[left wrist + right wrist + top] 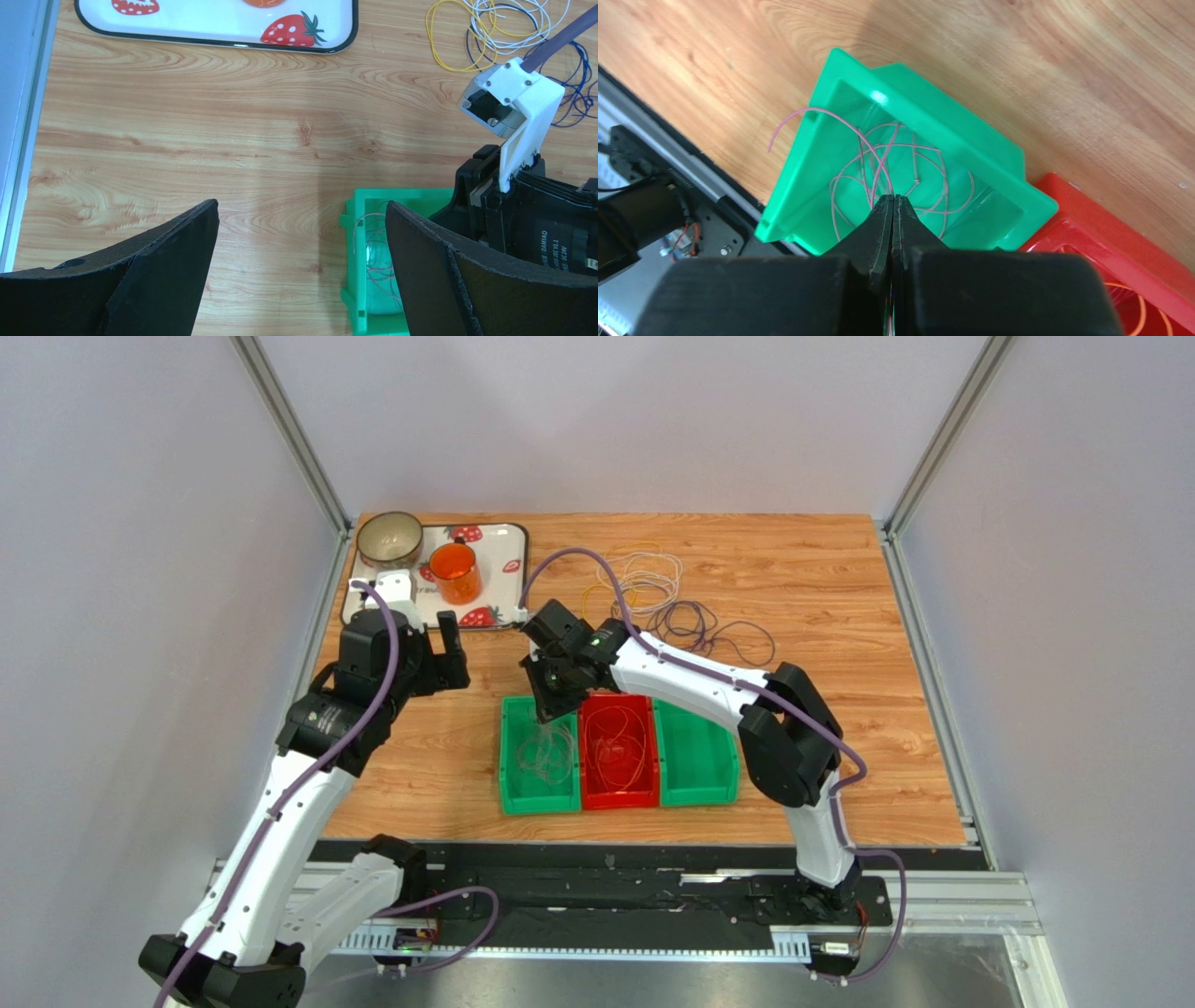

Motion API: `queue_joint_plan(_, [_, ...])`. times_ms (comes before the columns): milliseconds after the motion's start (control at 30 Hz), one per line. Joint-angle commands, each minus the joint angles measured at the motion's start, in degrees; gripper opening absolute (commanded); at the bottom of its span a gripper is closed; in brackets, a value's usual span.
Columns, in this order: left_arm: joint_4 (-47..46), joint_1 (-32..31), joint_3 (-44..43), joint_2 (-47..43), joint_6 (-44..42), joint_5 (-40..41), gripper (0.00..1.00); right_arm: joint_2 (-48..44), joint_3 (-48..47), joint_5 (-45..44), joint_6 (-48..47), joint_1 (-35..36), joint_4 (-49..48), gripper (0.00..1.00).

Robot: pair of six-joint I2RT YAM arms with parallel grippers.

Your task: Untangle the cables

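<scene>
**Pink cable pinched over the green bin**

Top view: the right gripper (544, 707) is seen lowered over the left green bin (516, 791), which stands just beside a red bin (619, 795) holding orange cable (619, 752). The left gripper (449, 655) is held over the table (842, 742), near a tray (508, 560). The loose cables (673, 609) are heaped on the wood beyond the bins.

Left wrist view: the left gripper (300, 210) is shown with its fingers spread wide over bare wood. A corner of the left green bin (358, 210) is seen with the pink cable (375, 245) looped inside. Yellow, white and blue loose cables (491, 28) lie at the upper right.

Right wrist view: the right gripper (893, 203) is pressed together, and a strand of the pink cable (878, 150) is pinched at its tips. The loops are gathered inside the left green bin (990, 147), and one end is arched over its rim.
</scene>
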State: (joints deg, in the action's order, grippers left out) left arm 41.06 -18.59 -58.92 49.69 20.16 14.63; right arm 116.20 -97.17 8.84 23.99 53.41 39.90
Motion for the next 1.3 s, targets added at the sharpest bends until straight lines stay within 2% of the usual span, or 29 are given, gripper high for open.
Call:
queue_joint_plan(0, [-1.2,0.4,-1.8,0.2,-1.1,-0.8,0.96,1.7,-4.0,-5.0,-0.2,0.9,2.3,0.00])
queue_joint_plan(167, [-1.2,0.4,-1.6,0.3,-0.8,-1.3,0.96,2.0,-5.5,-12.3,1.0,1.3,7.3,0.00])
queue_joint_plan(333, [-1.2,0.4,-1.9,0.7,-0.5,-1.8,0.96,0.2,-5.8,-13.6,0.2,1.5,8.0,0.00])
queue_joint_plan(567, [-1.3,0.4,-1.6,0.7,0.1,-2.8,0.95,1.7,-7.5,-9.8,-1.7,2.1,8.3,0.00])
queue_joint_plan(700, [-1.3,0.4,-1.6,0.7,0.1,-2.7,0.95,3.1,-9.4,-3.9,-2.3,3.3,7.7,0.00])
queue_joint_plan(767, [-1.3,0.4,-1.6,0.7,0.1,-2.8,0.95,3.2,-10.1,-2.8,-2.4,3.6,7.6,0.09])
queue_joint_plan(800, [-1.3,0.4,-1.6,0.7,0.1,-2.8,0.95,3.2,-10.2,-2.8,-2.4,3.6,7.6,0.16])
queue_joint_plan(833, [-1.2,0.4,-1.5,0.7,0.1,-2.8,0.95,3.0,-10.2,-3.0,-2.3,3.6,7.6,0.31])
queue_joint_plan(933, [-1.2,0.4,-1.5,0.7,0.2,-2.8,0.95,1.3,-9.6,-5.1,-2.6,3.6,7.2,0.45])
queue_joint_plan(1267, [-1.2,0.4,-1.4,0.4,0.2,-2.7,0.95,-4.7,-6.5,-11.7,-4.2,3.5,6.7,0.47])
